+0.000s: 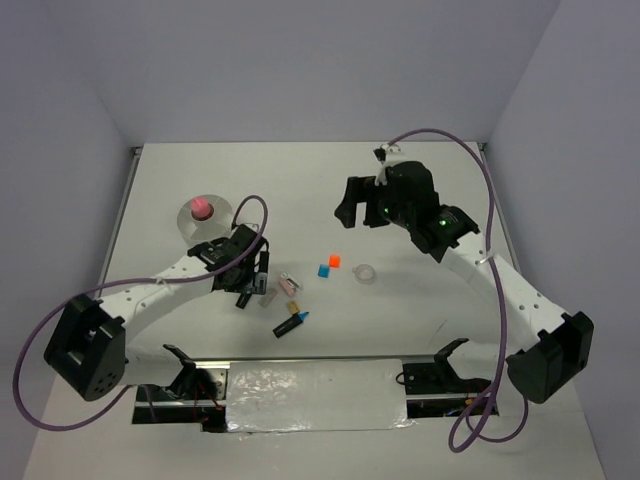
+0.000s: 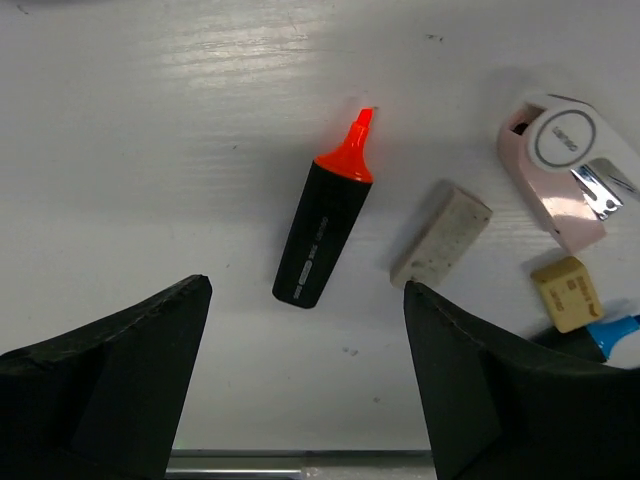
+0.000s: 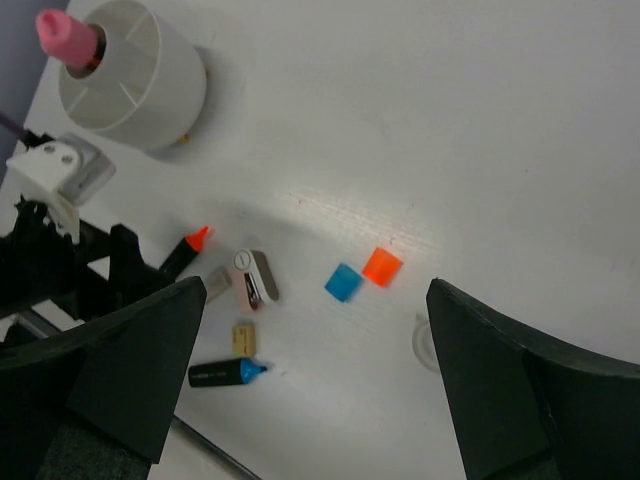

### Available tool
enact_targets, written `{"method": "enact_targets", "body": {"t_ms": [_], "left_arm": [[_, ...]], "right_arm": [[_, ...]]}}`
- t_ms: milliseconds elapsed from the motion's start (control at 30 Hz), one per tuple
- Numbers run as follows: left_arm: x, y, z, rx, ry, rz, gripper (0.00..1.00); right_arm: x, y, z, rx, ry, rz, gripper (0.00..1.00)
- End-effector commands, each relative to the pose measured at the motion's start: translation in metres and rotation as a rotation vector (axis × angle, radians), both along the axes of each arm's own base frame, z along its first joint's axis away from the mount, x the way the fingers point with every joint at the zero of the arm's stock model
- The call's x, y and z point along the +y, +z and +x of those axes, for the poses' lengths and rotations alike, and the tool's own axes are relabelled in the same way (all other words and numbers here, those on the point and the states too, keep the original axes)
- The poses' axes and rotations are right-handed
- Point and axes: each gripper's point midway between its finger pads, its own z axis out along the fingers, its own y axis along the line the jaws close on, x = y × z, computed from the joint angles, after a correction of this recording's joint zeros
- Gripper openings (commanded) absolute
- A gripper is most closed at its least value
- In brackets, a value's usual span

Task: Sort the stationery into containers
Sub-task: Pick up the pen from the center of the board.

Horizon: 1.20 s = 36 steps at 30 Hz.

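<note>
Top view: my left end effector [image 1: 248,272] hangs left of centre, jaws spread and holding nothing, over the left end of the loose stationery. The white bowl [image 1: 183,216] sits just above and left of it, with a pink tube [image 1: 199,208] standing inside. Right of that end effector, the blue-capped marker [image 1: 291,324] lies lower down. The blue cube [image 1: 324,270] and orange cube [image 1: 334,261] sit side by side near centre, with the clear ring [image 1: 366,273] just right of them. My right end effector [image 1: 350,208] is above and right of centre, also spread and holding nothing, well apart from every piece.

Left wrist view: the orange-tipped marker [image 2: 323,228] lies flat on the bench [image 2: 150,120], orange end toward the top of the frame. Its black butt lies between my two fingers [image 2: 110,380] and touches neither. The grey block [image 2: 441,234] lies just right of the marker and is the nearest thing to the right-hand finger. A pink-and-white gadget [image 2: 560,170] fills the upper right, the tan block [image 2: 566,293] lies below it, and the blue marker's tip peeks in at the lower right edge.

Right wrist view: the spread fingers fill the lower corners. The two cubes lie between them in the frame, and the ring is half hidden by the right-hand finger. The bowl is at upper left, its dividers showing, with the tube upright in the round hole at its centre. The left arm [image 3: 50,265] reaches in along the left edge, beside the orange marker.
</note>
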Motion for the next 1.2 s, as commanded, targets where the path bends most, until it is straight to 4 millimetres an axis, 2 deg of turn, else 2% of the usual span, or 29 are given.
{"method": "enact_targets", "body": {"t_ms": [0, 133, 333, 400, 567, 733, 800, 833, 867, 900, 933, 1000, 1033, 1100, 1133, 1167], "left_arm": [[-0.009, -0.010, 0.021, -0.015, -0.026, -0.061, 0.90], [0.000, -0.034, 0.020, 0.058, -0.002, -0.046, 0.82], [0.000, -0.049, 0.009, 0.119, 0.016, -0.050, 0.75], [0.005, -0.055, 0.004, 0.142, 0.046, -0.030, 0.66], [0.010, -0.065, -0.011, 0.180, 0.092, -0.034, 0.58], [0.018, -0.083, -0.031, 0.244, 0.156, -0.018, 0.54], [0.016, -0.087, -0.037, 0.260, 0.157, -0.035, 0.40], [0.016, -0.086, -0.037, 0.257, 0.161, -0.037, 0.32], [0.015, -0.085, -0.036, 0.253, 0.159, -0.044, 0.17], [0.012, -0.078, -0.032, 0.229, 0.152, -0.059, 0.12], [0.014, -0.072, -0.033, 0.228, 0.151, -0.054, 0.00], [0.010, -0.050, -0.020, 0.161, 0.145, -0.071, 0.00], [0.009, -0.041, -0.017, 0.138, 0.142, -0.081, 0.00], [0.000, -0.011, -0.007, 0.063, 0.119, -0.134, 0.00], [-0.001, 0.000, -0.004, 0.036, 0.116, -0.148, 0.00], [-0.001, 0.013, -0.004, 0.006, 0.111, -0.166, 0.00]], "right_arm": [[-0.004, -0.001, -0.013, -0.023, 0.037, 0.012, 1.00], [-0.010, -0.001, -0.025, -0.026, 0.028, 0.032, 1.00], [-0.015, 0.008, -0.031, -0.037, 0.015, 0.049, 0.99], [-0.016, 0.010, -0.033, -0.040, 0.012, 0.056, 0.99], [-0.020, 0.015, -0.039, -0.052, -0.005, 0.083, 0.99], [-0.032, -0.002, -0.036, 0.006, -0.101, 0.056, 1.00], [-0.033, -0.009, -0.032, 0.045, -0.138, 0.055, 1.00], [-0.035, -0.015, -0.032, 0.084, -0.167, 0.059, 1.00], [-0.034, -0.020, -0.031, 0.108, -0.177, 0.051, 1.00], [-0.031, -0.028, -0.027, 0.142, -0.185, 0.035, 1.00], [-0.031, -0.039, -0.028, 0.194, -0.199, 0.020, 1.00], [-0.028, -0.050, -0.025, 0.253, -0.217, -0.023, 1.00], [-0.032, -0.073, -0.022, 0.320, -0.263, -0.103, 1.00], [-0.027, -0.084, -0.018, 0.353, -0.292, -0.169, 1.00], [-0.025, -0.106, -0.015, 0.411, -0.307, -0.218, 1.00], [-0.017, -0.108, -0.012, 0.422, -0.306, -0.220, 0.99]]}}
